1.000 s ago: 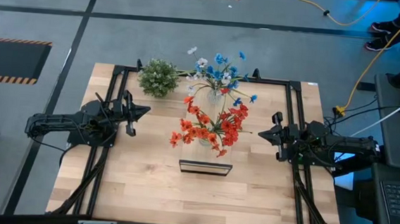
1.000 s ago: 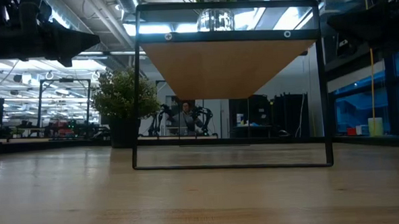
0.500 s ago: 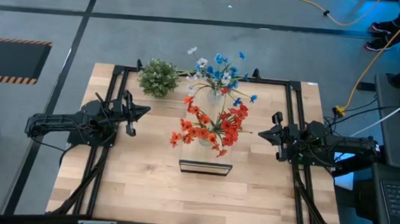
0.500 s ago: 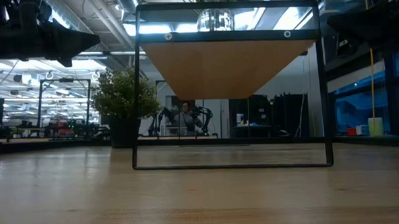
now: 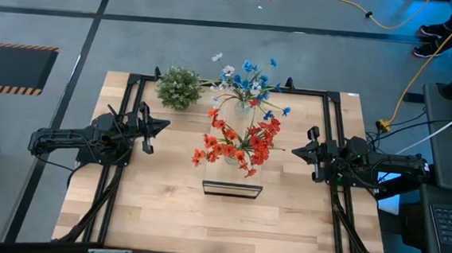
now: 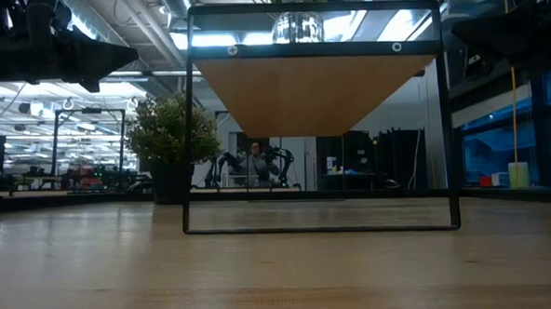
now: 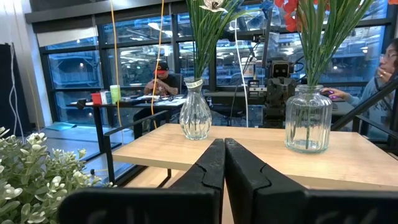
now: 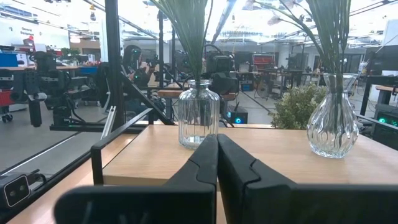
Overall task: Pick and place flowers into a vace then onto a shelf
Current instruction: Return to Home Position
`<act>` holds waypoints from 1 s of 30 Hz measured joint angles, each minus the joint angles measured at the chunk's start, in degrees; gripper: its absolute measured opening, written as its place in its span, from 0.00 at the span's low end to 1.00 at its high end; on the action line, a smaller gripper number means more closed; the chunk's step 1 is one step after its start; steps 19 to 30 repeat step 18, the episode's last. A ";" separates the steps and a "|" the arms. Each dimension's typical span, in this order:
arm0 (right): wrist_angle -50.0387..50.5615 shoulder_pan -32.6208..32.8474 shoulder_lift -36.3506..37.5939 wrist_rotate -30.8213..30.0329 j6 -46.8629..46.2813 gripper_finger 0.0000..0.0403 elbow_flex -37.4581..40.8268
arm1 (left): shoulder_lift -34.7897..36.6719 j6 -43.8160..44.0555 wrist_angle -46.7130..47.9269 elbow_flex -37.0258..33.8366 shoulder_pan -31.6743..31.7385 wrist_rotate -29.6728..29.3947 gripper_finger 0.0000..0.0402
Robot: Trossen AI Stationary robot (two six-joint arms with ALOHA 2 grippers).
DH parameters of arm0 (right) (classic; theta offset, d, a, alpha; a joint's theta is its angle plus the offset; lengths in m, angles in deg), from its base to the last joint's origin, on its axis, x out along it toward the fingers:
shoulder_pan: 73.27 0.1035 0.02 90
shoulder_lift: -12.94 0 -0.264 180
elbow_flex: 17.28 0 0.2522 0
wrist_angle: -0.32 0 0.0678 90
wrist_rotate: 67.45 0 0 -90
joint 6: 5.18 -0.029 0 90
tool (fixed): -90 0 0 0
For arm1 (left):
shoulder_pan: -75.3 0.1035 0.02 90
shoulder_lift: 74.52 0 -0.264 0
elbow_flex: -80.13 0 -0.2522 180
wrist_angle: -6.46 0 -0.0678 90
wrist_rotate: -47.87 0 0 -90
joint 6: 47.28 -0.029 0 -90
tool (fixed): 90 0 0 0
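Wooden table (image 5: 164, 210), black rails along its side and far edges. At centre, the shelf (image 5: 232, 188), bearing red-orange flowers (image 5: 236, 147) nearer its dark front end and blue and white flowers (image 5: 249, 84) behind them. Round bushy plant (image 5: 179, 87) at the far edge, left of the shelf. Left gripper (image 5: 165, 125) and right gripper (image 5: 294, 150) flank the shelf, each apart from it and pointing inward.

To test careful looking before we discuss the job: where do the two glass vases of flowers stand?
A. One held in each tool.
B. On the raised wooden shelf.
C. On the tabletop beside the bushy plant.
B: the fluted vase and the ribbed vase stand upright on the shelf; the left tool and right tool are shut and empty.
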State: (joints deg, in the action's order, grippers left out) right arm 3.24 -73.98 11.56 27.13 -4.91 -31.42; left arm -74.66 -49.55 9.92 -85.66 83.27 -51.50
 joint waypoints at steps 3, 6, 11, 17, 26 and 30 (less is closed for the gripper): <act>0.01 0.00 -0.02 -0.01 0.04 0.01 0.00 | 0.00 0.01 0.00 0.00 -0.01 0.00 0.01; 0.01 0.00 -0.01 -0.01 -0.03 0.01 0.00 | 0.00 0.01 -0.01 0.00 -0.01 0.02 0.02; -0.01 0.00 -0.01 -0.01 -0.02 0.01 0.00 | 0.00 0.01 -0.01 0.00 -0.01 0.00 0.02; -0.01 -0.02 0.00 0.00 -0.03 0.01 0.00 | 0.00 -0.01 0.00 0.00 -0.01 0.02 0.01; 0.00 -0.02 -0.01 -0.02 0.02 0.01 0.00 | 0.00 0.00 0.00 0.00 -0.01 0.02 0.02; 0.00 -0.02 -0.01 -0.02 0.02 0.01 0.00 | 0.00 0.00 0.00 0.00 -0.01 0.02 0.02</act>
